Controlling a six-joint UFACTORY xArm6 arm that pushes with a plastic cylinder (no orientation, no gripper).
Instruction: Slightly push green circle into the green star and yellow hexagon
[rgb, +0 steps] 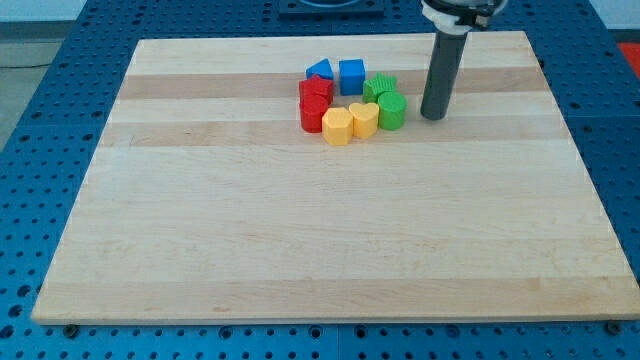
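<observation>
1. Just to the view's left of my tip (433, 116) stands the green circle (391, 110), near it but with a narrow strip of bare board between the two.
2. My tip is the lower end of a straight dark rod; it carries no claw, so it has no open or closed state to report. It rests on the wooden board (330, 240) toward the view's top right, clear of every block.
3. Further to the view's left of my tip and slightly toward the view's top, the green star (379, 87) sits against the upper side of the green circle.
4. Beyond the green circle, away from my tip, a yellow block with a rounded, heart-like outline (364, 119) stands just beside the circle; I cannot tell if they touch.
5. One place further left, the yellow hexagon (337, 127) sits close against that yellow block.
6. Still further left of my tip, two red blocks (315, 104) stand one above the other in the view; their shapes are unclear.
7. Toward the view's top from the reds, the blue cube (351, 75) and a second blue block (320, 70) form the cluster's upper edge.
8. Around the board lies a blue perforated table (60, 90).
</observation>
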